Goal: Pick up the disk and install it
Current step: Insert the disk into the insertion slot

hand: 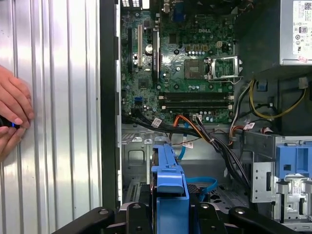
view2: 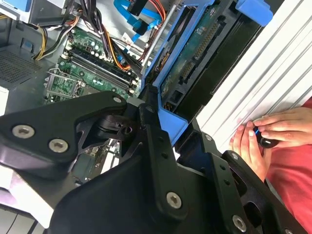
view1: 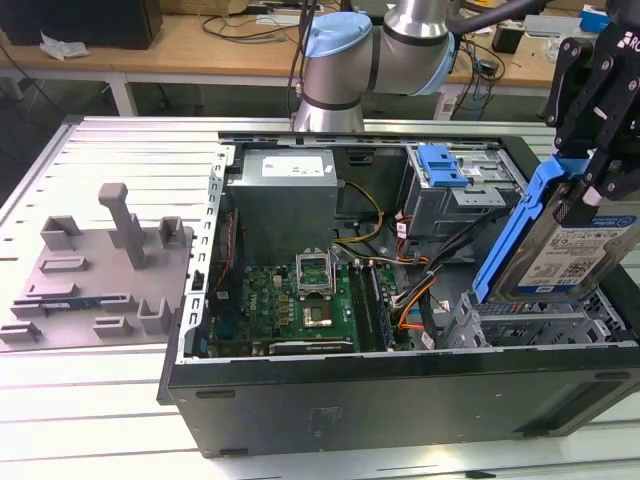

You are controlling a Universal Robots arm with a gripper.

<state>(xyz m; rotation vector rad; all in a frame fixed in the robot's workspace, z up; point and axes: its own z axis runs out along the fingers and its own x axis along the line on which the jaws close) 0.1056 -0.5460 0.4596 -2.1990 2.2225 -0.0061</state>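
In the exterior view my gripper (view1: 592, 188) is clamped on the blue-framed disk (view1: 575, 250), held tilted over the metal cage (view1: 540, 325) at the exterior view's right of the open computer case (view1: 400, 390); the second wrist view adds a person's hands (view2: 258, 139) beside the case, the first wrist view the motherboard (hand: 190, 63) beyond the disk.

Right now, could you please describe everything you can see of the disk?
The disk is a flat rectangular silver metal hard drive with a white-and-blue label, framed by a bright blue plastic bracket. In the exterior view it stands tilted on edge over the grey drive cage at the exterior view's right of the open computer case; contact with the cage I cannot tell. The gripper is shut on its upper end. The second wrist view shows its dark underside with a connector.
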